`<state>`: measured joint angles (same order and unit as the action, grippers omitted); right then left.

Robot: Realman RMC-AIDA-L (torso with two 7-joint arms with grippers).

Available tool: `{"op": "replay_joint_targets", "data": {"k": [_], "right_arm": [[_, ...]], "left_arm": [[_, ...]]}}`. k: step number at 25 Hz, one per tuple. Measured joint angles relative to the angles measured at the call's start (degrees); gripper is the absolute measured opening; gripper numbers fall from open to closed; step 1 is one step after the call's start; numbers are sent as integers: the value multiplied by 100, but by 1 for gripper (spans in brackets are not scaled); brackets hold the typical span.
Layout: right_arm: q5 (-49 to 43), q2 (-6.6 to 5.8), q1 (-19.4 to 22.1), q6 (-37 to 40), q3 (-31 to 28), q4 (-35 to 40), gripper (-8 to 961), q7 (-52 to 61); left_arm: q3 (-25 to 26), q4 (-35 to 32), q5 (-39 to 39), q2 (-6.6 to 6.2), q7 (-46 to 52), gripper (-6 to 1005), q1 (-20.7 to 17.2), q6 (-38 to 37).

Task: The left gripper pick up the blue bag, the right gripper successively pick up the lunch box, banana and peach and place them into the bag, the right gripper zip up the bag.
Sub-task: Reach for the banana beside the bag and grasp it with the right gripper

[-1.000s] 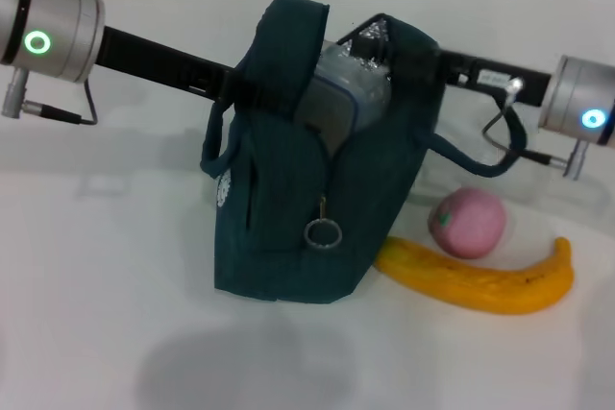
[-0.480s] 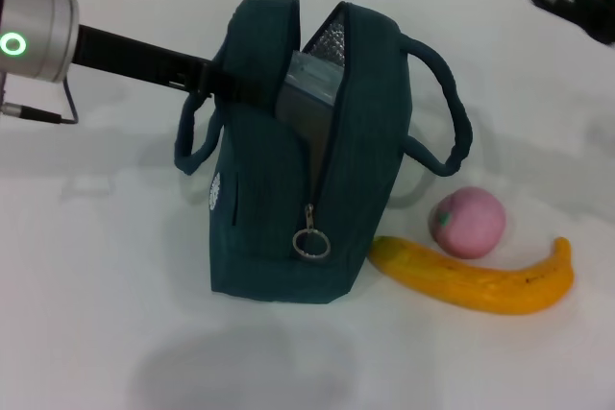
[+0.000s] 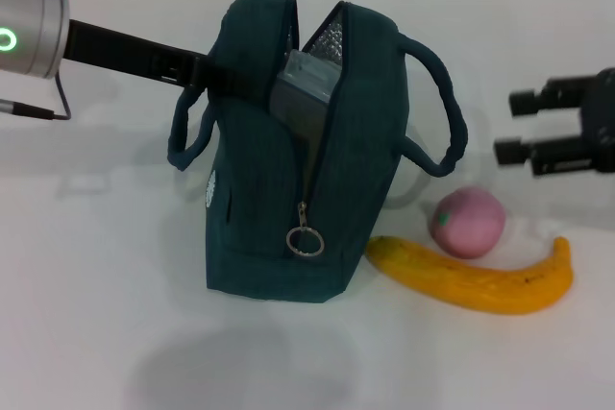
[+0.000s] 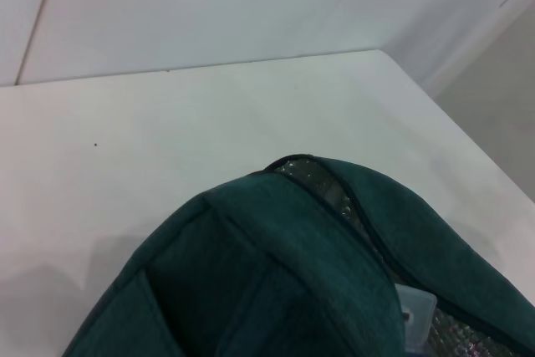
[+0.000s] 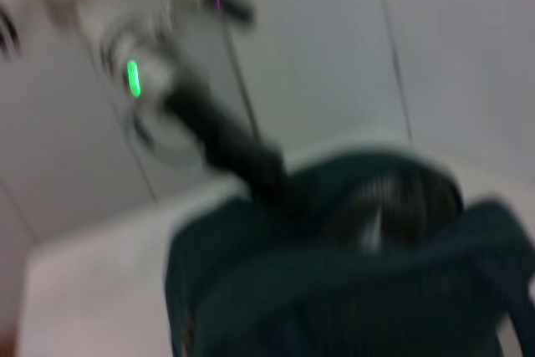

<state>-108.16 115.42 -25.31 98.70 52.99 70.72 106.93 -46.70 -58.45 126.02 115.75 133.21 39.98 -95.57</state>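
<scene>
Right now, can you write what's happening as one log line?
left gripper: holding blue bag | lunch box: inside | right gripper: open, above peach | banana: on table

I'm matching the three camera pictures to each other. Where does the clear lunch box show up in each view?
Head view: the clear plastic lunch box stands inside the open mouth of the dark teal fabric bag, against the silver foil lining.
Left wrist view: only a pale corner of it shows, beside the foil.
Right wrist view: too blurred to pick it out.
Shared landmark: the teal bag's open mouth with its foil lining.
</scene>
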Motion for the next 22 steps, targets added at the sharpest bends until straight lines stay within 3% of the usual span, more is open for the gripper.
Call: {"op": "replay_joint_targets", "data": {"k": [5, 12, 17, 22], "right_arm": [[-1147, 7, -46, -232, 1141, 1254, 712, 1056], [-1897, 5, -283, -159, 1983, 2116, 707, 2098], [-2217, 7, -695, -98, 2547, 2260, 704, 2793], [-2641, 38, -1222, -12, 2985, 1859, 701, 3281]], "left_arm": [[4, 0, 0, 22, 21, 38, -10, 14], [3, 0, 0, 31, 117, 38, 9, 131], [123, 0, 2, 16, 143, 38, 34, 161], [139, 0, 2, 13, 144, 38, 51, 163]]}}
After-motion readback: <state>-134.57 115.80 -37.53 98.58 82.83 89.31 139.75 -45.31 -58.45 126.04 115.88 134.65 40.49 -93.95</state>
